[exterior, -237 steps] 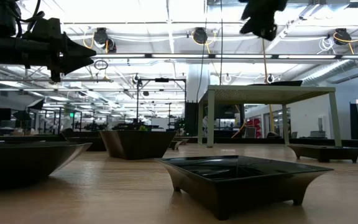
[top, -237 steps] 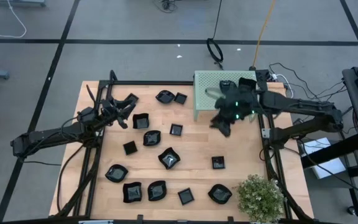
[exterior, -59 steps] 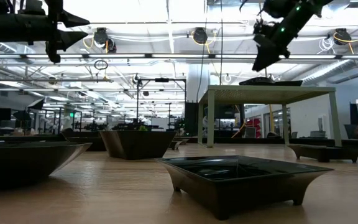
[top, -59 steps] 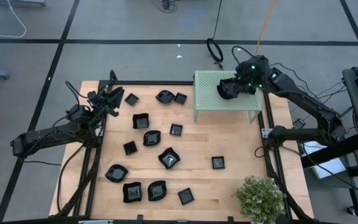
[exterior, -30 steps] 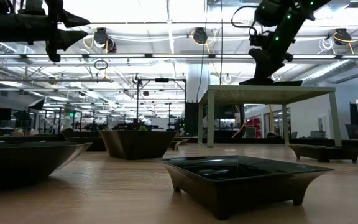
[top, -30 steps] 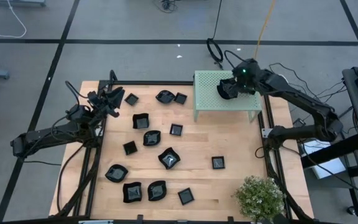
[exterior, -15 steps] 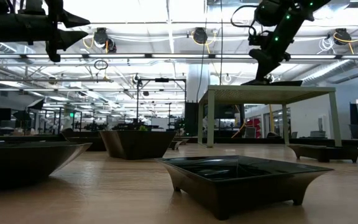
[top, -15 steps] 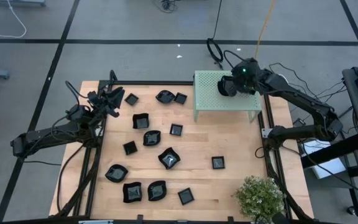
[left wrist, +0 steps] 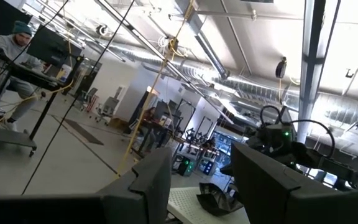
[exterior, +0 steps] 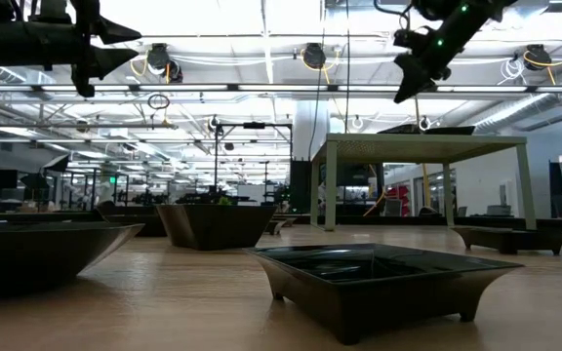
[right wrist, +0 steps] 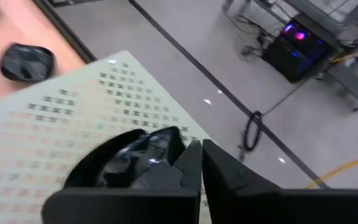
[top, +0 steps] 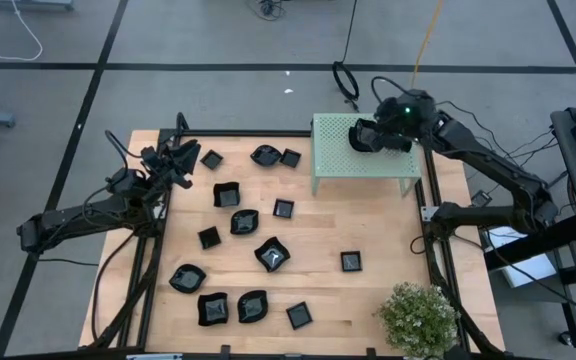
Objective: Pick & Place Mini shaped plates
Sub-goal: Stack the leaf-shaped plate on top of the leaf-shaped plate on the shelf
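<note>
The right tool (top: 360, 137), fingers together and empty, hangs over the far-right green box (top: 343, 165), where at least two plates rest on top. The left tool (top: 182, 163), fingers apart, waits far left above the surface (top: 368, 230). Next, I judge, lift clear before swinging toward the plates (top: 272, 254) scattered below.

1. Glossy black rounded dish (right wrist: 129, 163) on the pale green perforated box (right wrist: 55, 124): near side hidden behind the right tool (right wrist: 201, 163).
2. Green leafy plant (top: 420, 318): cut off at the high view's lower edge.
3. Leftmost black dish (exterior: 27, 255), low view: cut off at the left edge.
</note>
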Controlling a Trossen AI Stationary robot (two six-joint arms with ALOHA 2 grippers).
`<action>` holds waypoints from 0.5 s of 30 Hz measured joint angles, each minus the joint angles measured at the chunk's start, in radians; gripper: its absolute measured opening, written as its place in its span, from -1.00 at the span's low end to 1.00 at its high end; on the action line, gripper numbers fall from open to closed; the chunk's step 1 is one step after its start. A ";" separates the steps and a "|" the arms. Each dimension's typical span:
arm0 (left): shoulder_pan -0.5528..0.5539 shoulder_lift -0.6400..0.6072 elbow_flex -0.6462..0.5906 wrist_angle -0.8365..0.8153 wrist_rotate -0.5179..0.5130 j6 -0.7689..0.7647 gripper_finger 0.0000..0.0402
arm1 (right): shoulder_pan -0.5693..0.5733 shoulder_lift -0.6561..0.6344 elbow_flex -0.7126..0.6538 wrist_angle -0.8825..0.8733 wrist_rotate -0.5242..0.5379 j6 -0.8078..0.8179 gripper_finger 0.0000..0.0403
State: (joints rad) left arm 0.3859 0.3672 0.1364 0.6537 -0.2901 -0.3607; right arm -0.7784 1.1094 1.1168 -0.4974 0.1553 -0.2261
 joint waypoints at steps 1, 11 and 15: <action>0.000 0.000 0.000 0.000 0.000 0.000 -0.15 | -0.003 -0.001 0.000 -0.003 -0.001 0.010 -0.99; 0.000 0.000 0.000 0.000 0.000 -0.015 -0.15 | -0.096 0.033 0.000 -0.013 -0.019 0.278 -0.54; 0.000 0.000 0.000 0.000 0.000 -0.015 -0.15 | -0.120 0.065 0.000 -0.024 -0.056 0.386 -0.20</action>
State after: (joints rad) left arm 0.3859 0.3672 0.1364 0.6537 -0.2901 -0.3754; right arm -0.8982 1.1748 1.1168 -0.5210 0.0989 0.1600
